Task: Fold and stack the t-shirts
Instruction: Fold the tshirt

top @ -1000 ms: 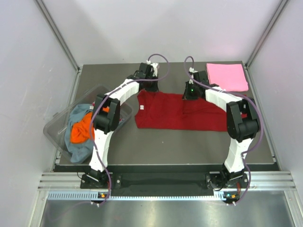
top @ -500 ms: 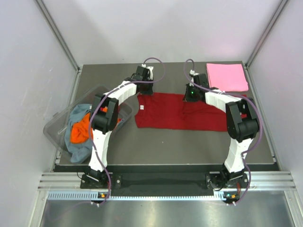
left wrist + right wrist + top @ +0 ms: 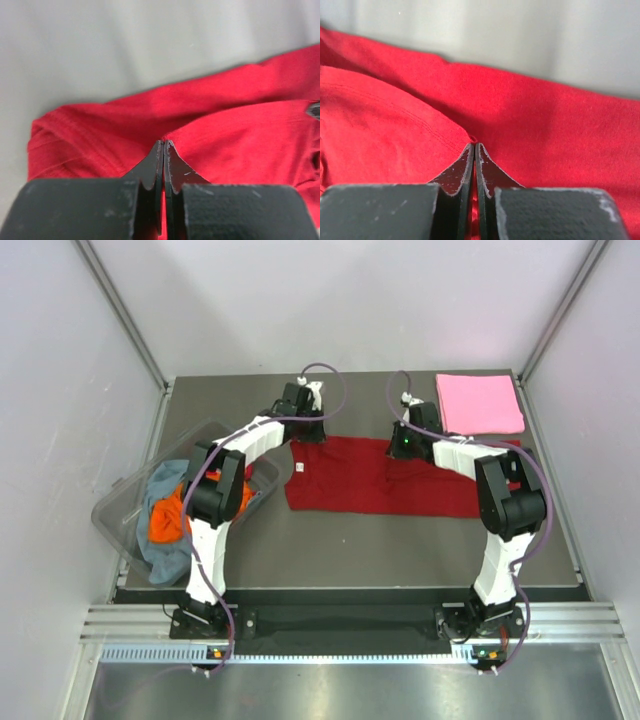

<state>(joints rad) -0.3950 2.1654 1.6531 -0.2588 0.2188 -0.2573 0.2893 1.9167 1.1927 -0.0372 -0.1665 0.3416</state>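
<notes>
Since a second ago the left arm has edged sideways along the far hem, the right barely at all. Spread flat under and nearer than both lies the dark red t-shirt (image 3: 380, 480). The left end effector (image 3: 163, 145) and right end effector (image 3: 473, 146) are each closed tight on a pinch of its far edge, well apart, probably to draw the cloth over evenly. Outboard of the right sits a folded light pink t-shirt (image 3: 480, 403), likely the stack's base. Outboard of the left, a tub (image 3: 118, 502) on the tabletop (image 3: 350, 550) holds unfolded shirts.

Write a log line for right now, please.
left gripper: shut on dark red t-shirt | right gripper: shut on it | pink t-shirt: folded
</notes>
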